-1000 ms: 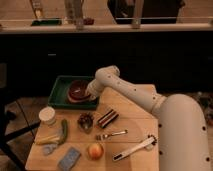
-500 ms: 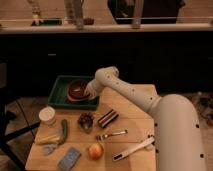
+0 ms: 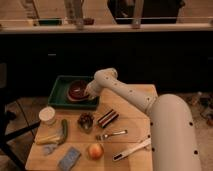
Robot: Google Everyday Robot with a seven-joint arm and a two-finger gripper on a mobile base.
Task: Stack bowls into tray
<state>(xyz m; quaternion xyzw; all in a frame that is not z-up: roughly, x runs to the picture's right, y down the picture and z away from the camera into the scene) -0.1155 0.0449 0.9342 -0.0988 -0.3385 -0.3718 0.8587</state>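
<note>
The dark green tray (image 3: 61, 92) sits at the table's back left. A dark maroon-brown bowl (image 3: 77, 89) lies in its right half, with a lighter reddish rim around it. I cannot tell whether that rim is a second bowl nested under it. My gripper (image 3: 89, 92) is at the end of the white arm, down at the bowl's right edge inside the tray. The wrist hides most of it.
On the wooden table (image 3: 135, 107) in front of the tray are a white cup (image 3: 47, 115), a small dark ridged cup (image 3: 86, 121), a dark striped block (image 3: 107, 118), a fork (image 3: 112, 134), a round fruit (image 3: 95, 150), a blue-grey sponge (image 3: 69, 158), a green vegetable (image 3: 64, 129) and a white utensil (image 3: 131, 149).
The arm's wrist has shifted only very slightly at the tray's right part. The bowl and the things on the table have not moved.
</note>
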